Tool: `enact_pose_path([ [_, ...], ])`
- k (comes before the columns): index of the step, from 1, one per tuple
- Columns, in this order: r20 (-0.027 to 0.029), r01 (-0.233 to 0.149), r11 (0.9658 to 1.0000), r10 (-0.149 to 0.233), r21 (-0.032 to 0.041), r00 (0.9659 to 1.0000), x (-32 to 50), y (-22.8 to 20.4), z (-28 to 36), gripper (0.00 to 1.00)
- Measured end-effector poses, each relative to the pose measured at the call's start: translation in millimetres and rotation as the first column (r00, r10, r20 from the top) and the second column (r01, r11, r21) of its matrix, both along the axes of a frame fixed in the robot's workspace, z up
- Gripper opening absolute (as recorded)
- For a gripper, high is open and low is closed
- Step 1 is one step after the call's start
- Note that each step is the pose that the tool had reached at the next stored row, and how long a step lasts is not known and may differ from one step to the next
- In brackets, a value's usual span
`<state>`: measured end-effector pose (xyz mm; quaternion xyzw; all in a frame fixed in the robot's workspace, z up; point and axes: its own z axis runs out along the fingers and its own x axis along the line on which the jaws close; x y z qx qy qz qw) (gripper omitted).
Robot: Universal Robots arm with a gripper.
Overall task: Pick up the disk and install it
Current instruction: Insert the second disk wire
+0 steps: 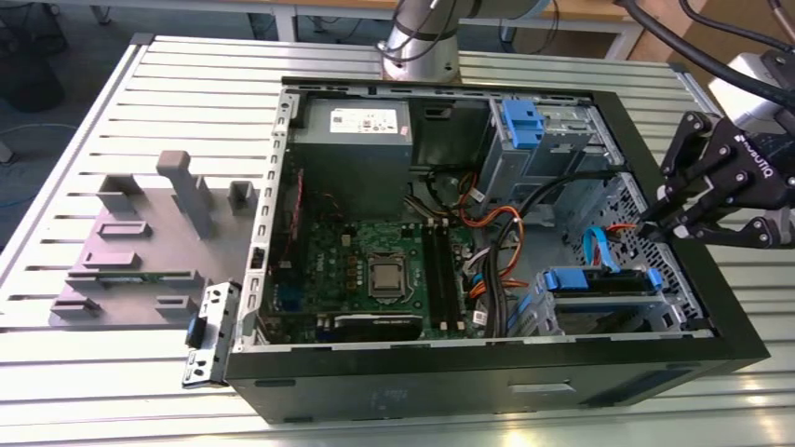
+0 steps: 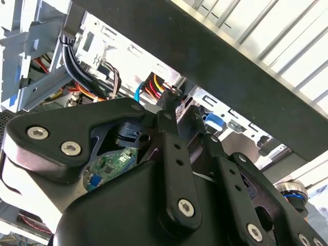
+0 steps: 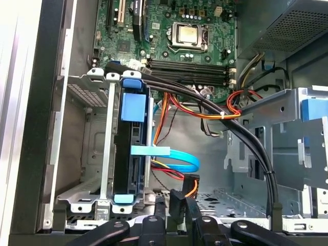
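Here, the pincer (image 1: 654,226) is being held partly open and empty over the edge of the open computer case (image 1: 497,372) on the exterior view's right. Just below it, the disk (image 3: 134,148) is already sitting upright in the grey drive cage (image 3: 92,154), while the case is resting on the slatted bench (image 1: 149,112).

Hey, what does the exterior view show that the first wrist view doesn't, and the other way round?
Exterior view extras: the grey fixture block beside the case and the arm's base behind it.

First wrist view extras: the case's perforated floor and the light blue plug at the edge of the disk.

Both: the disk seated in its cage, the motherboard, orange wires, and the claw near the case wall.
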<state>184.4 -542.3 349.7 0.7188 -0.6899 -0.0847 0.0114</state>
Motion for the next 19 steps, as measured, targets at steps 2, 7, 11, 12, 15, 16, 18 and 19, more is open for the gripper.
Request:
enact_pose_path([
  [2,-0.0001,0.000,1.0000,0.000,-0.0020,1.0000,0.1,0.0,-0.5,0.30],
  [7,-0.0001,0.000,1.0000,0.000,-0.0020,1.0000,0.1,0.0,-0.6,0.30],
  [11,-0.0001,0.000,1.0000,0.000,-0.0022,1.0000,0.1,0.0,-0.6,0.16],
  [12,-0.0001,0.000,1.0000,0.000,-0.0023,1.0000,0.1,0.0,-0.6,0.16],
  [15,-0.0001,0.000,1.0000,0.000,-0.0024,1.0000,0.1,0.0,-0.6,0.15],
  [16,-0.0001,0.000,1.0000,0.000,-0.0024,1.0000,0.1,0.0,-0.6,0.15],
  [18,-0.0002,0.000,1.0000,0.000,-0.0026,1.0000,0.1,0.0,-0.6,0.15],
  [19,-0.0001,0.000,1.0000,0.000,-0.0026,1.0000,0.1,0.0,-0.6,0.15],
])
